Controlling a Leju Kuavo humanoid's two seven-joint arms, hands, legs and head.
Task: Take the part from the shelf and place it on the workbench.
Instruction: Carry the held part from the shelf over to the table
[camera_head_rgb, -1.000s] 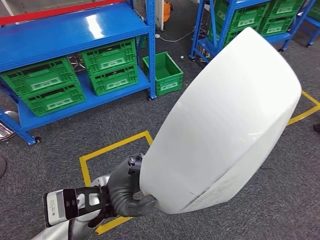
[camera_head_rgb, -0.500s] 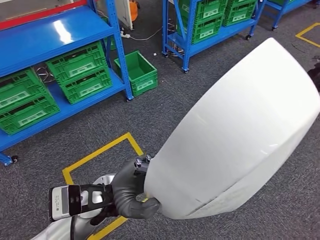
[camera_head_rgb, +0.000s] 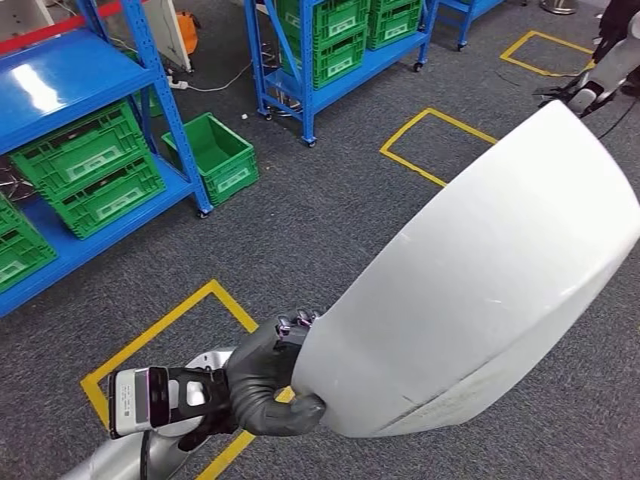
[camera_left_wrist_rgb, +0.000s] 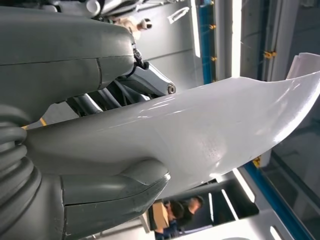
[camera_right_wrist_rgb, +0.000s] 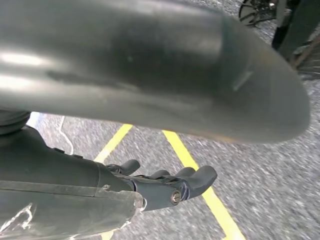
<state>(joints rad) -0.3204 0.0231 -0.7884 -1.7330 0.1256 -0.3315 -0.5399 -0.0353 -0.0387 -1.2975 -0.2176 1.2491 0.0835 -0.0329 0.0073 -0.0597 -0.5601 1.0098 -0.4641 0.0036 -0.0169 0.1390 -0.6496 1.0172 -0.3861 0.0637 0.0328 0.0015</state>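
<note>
The part (camera_head_rgb: 483, 280) is a large white smooth shell that bulks across the right half of the head view, held up over the grey carpet. My left hand (camera_head_rgb: 268, 385) grips its narrow lower end, thumb under the edge and fingers over it. In the left wrist view the thumb (camera_left_wrist_rgb: 113, 192) presses against the pale shell (camera_left_wrist_rgb: 211, 130). In the right wrist view my right hand (camera_right_wrist_rgb: 166, 185) has its fingers stretched out straight, with carpet behind them and nothing between them. A broad grey form (camera_right_wrist_rgb: 151, 65) hangs above them.
Blue shelves (camera_head_rgb: 68, 70) with green crates (camera_head_rgb: 83, 165) stand at the left, and a loose green crate (camera_head_rgb: 215, 155) sits on the floor. A second blue rack (camera_head_rgb: 332, 50) is at the back. Yellow floor boxes (camera_head_rgb: 430, 140) mark the carpet. A person (camera_left_wrist_rgb: 181, 212) stands nearby.
The whole scene has slid left as the camera turned right, bringing a second yellow floor box into view. The part stays in my left hand's grip.
</note>
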